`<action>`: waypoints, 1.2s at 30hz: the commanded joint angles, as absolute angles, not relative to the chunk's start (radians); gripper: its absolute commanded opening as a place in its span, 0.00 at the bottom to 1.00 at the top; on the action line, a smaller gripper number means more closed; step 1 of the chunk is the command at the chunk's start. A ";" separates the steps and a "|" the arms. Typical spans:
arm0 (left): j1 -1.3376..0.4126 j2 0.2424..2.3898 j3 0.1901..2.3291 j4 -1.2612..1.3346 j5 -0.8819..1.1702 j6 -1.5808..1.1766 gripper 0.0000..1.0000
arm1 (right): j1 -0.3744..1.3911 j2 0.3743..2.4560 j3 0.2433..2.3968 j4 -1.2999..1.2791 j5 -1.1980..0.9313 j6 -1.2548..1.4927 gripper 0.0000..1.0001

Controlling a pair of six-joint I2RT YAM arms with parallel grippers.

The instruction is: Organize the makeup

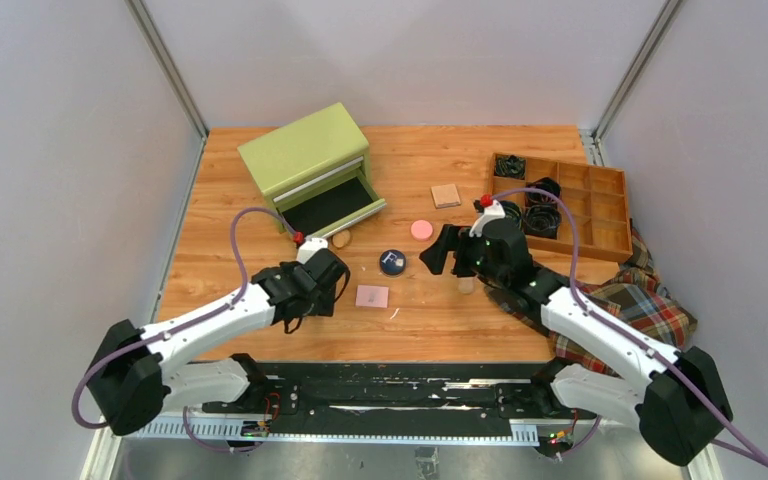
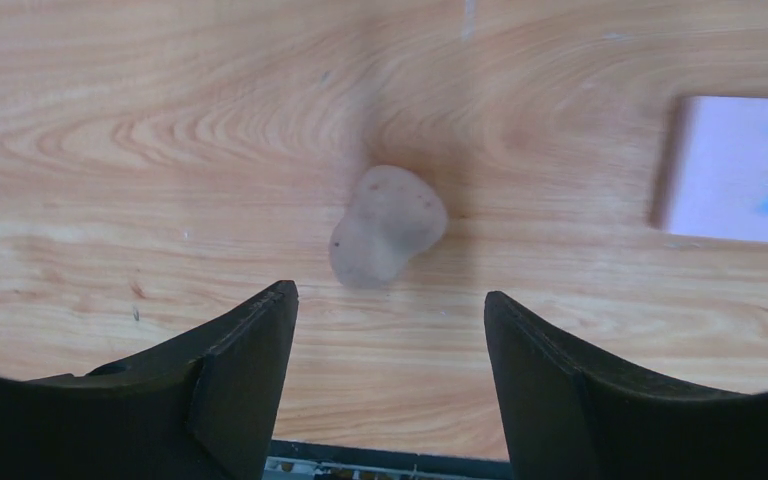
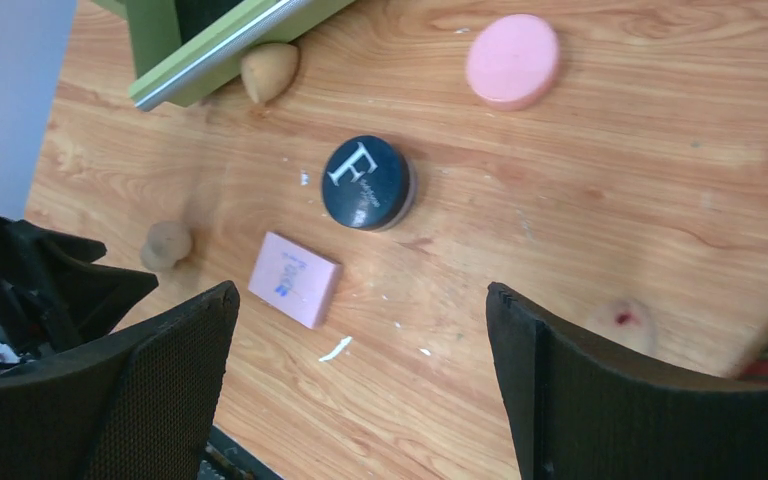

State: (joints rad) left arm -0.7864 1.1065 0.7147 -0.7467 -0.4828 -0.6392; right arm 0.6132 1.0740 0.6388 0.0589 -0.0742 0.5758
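While the tray [image 1: 606, 211] holds bands [image 1: 543, 221], a sponge [image 1: 341, 238] lies beside the open drawer [image 1: 330, 205].

Count: tan egg-shaped sponges [image 3: 268, 70] x3, navy round compact [image 3: 367, 182] x1, pink round disc [image 3: 513, 60] x1, pink square pad [image 3: 294, 278] x1, tan square [image 1: 446, 195] x1. Green drawer box [image 1: 305, 160] x1, wooden divided tray [image 1: 608, 236] x1, plaid cloth [image 1: 650, 305] x1. Black coiled bands [image 1: 540, 218]: several, exact number unreadable.
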 commanded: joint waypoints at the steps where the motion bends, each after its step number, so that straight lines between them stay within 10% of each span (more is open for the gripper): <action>1: -0.796 1.158 0.633 -0.584 -0.605 -0.755 0.71 | 0.593 1.019 0.595 -0.019 0.000 0.530 0.92; 14: -0.801 1.362 0.687 -0.523 -0.642 -0.726 0.19 | 0.593 1.018 0.572 -0.012 -0.025 0.546 0.90; 36: -0.548 1.698 1.254 -0.414 -0.831 -0.202 0.27 | 0.591 0.823 0.515 -0.071 0.062 0.545 0.89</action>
State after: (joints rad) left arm -0.5583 1.6169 1.1530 -0.4492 -0.7444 -0.2817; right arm 0.6041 0.8360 0.5446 -0.0540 0.0151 0.5568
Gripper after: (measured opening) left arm 0.229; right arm 0.891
